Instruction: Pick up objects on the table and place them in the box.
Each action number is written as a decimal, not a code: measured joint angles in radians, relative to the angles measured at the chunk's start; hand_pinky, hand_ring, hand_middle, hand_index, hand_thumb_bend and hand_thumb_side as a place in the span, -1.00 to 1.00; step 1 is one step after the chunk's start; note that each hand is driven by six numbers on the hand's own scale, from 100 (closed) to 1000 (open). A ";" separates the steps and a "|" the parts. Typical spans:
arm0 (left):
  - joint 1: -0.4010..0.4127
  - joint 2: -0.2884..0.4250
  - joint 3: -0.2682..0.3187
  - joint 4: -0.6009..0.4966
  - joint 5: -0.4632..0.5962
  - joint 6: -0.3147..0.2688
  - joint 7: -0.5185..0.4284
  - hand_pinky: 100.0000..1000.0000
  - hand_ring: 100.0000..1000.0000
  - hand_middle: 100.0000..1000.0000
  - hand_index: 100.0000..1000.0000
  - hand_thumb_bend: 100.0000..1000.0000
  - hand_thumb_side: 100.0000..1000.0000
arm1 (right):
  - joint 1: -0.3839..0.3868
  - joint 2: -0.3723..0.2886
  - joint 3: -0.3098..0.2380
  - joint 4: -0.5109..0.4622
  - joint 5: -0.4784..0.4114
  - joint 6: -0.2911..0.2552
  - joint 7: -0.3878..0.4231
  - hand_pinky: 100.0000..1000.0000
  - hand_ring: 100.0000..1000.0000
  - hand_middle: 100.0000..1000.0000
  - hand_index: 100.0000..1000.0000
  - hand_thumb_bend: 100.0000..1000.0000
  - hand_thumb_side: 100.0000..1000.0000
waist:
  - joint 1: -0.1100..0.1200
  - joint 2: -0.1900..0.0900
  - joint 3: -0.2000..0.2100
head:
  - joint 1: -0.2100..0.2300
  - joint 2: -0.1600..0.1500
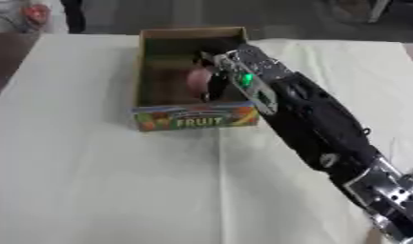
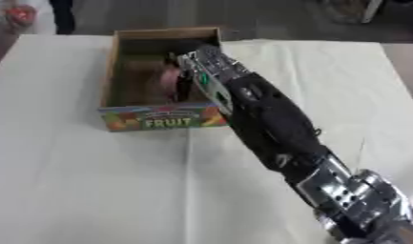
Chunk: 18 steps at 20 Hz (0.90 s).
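A cardboard box (image 1: 148, 66) with a colourful FRUIT label on its front wall stands at the far middle of the white table. My right arm reaches in from the lower right, and my right hand (image 1: 218, 78) is over the box's inside, its fingers spread open beside a reddish-pink rounded object (image 1: 198, 80). The object is within the box's walls; whether it touches the floor of the box is hidden. The left hand shows in neither view.
A white cloth (image 1: 101, 181) covers the table, with a crease running toward me from the box. Dark floor lies beyond the far edge, with a red thing (image 1: 34, 14) at the upper left corner.
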 measured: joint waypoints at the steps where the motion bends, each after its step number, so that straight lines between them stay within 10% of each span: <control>1: 0.000 0.000 0.000 0.000 0.001 0.000 0.000 0.34 0.34 0.20 0.62 -1.00 0.36 | 0.000 -0.003 -0.001 -0.007 0.000 0.002 0.001 0.51 0.67 0.48 0.76 -0.34 -1.00 | 0.002 -0.002 0.000 | 0.000 0.000; 18: 0.003 0.001 0.000 0.000 0.011 -0.001 0.002 0.34 0.34 0.20 0.62 -1.00 0.35 | 0.010 -0.103 0.018 -0.249 -0.051 0.042 0.044 0.51 0.65 0.45 0.75 -0.31 -0.98 | 0.014 -0.032 -0.024 | 0.008 0.002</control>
